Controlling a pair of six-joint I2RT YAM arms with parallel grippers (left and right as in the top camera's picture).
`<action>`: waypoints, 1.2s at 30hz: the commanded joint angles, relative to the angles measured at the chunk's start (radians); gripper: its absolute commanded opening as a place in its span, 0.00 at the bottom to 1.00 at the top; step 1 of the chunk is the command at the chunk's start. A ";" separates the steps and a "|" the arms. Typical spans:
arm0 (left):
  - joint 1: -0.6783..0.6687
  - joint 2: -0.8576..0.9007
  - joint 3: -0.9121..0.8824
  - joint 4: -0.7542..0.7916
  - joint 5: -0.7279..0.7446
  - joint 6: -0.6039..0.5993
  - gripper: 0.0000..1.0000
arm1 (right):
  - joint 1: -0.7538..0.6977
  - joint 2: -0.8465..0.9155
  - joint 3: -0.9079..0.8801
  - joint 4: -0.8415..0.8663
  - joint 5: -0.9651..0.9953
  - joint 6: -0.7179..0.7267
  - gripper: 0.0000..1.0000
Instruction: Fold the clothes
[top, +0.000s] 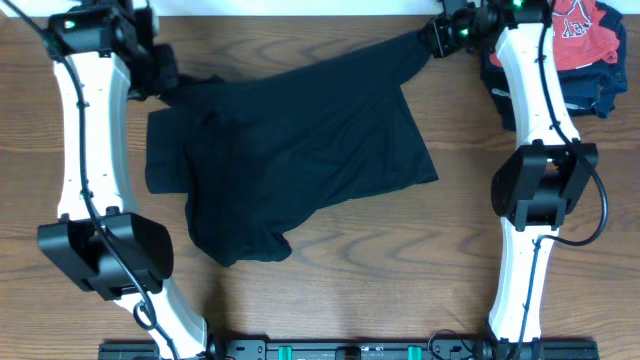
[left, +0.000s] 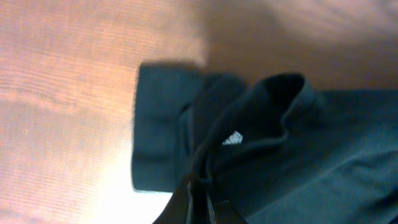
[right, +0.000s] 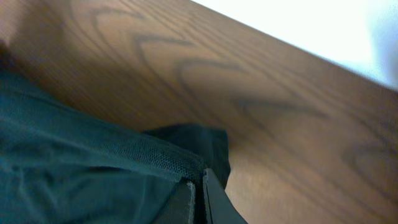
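The black T-shirt (top: 300, 150) lies crumpled across the middle of the bench (top: 330, 290), pulled out toward two far corners. At its 10 o'clock corner the left gripper (top: 163, 85) has its jaws clenched on a bunch of the fabric. In the left wrist view that pinch sits at the bottom edge, dark and blurred, so metal and cloth are hard to tell apart. A small white label (left: 231, 139) shows just above it.

At the shirt's 1 o'clock corner the right gripper (top: 433, 40) grasps a hem edge. The right wrist view shows its jaws pressed together on the cloth, cut off by the frame bottom.

At the bench's 2 o'clock a red shirt (top: 585, 30) lies on dark navy folded garments (top: 600, 95), both partly hidden behind the right arm (top: 535, 90).
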 joint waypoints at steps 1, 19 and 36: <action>0.033 -0.006 0.003 -0.042 -0.027 -0.024 0.06 | -0.014 -0.037 0.021 -0.042 0.010 -0.028 0.03; 0.057 -0.006 -0.209 -0.035 -0.045 -0.024 0.06 | 0.008 -0.037 -0.002 -0.298 0.055 -0.055 0.01; 0.088 -0.006 -0.411 0.113 -0.049 -0.032 0.06 | 0.042 -0.037 -0.301 -0.173 0.051 -0.024 0.01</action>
